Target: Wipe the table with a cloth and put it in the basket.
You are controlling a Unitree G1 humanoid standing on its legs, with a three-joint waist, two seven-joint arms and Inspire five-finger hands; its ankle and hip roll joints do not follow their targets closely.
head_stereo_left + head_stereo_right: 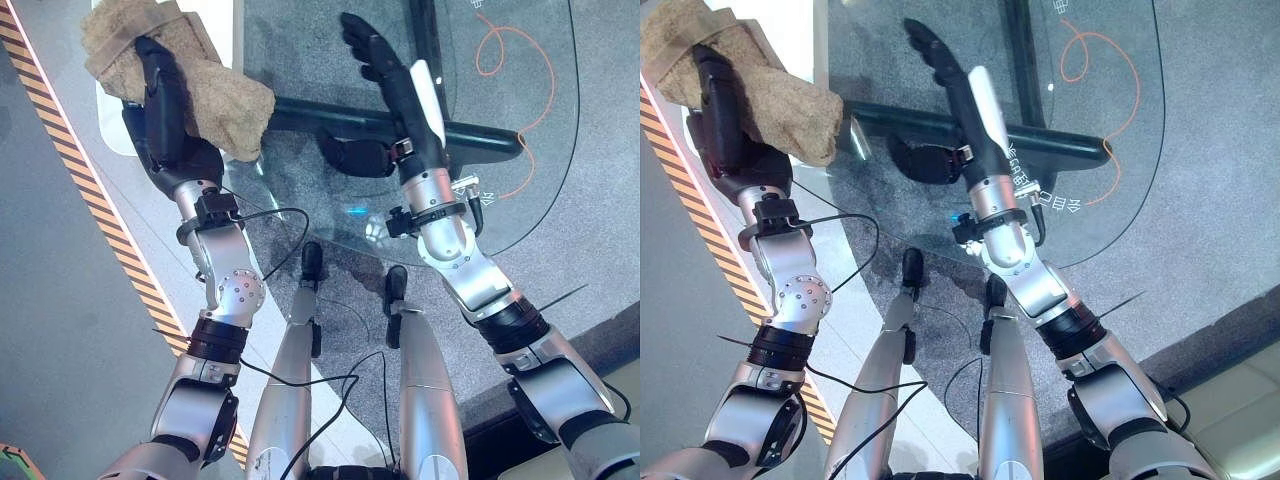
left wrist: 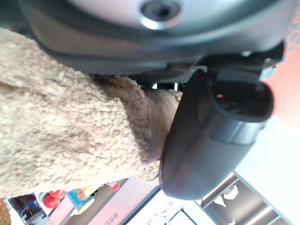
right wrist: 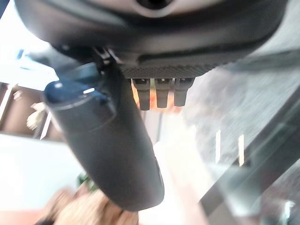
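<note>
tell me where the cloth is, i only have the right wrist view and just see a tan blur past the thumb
Observer: The tan cloth is in the left hand, whose fingers curl over it.
Operator: is it on the glass yet
Observer: It is at the left edge of the glass table, partly over a white surface. It does not touch either.
Operator: and my right hand
Observer: The right hand is open with its fingers straight. It is over the glass, above the dark crossbar under the tabletop.
</note>
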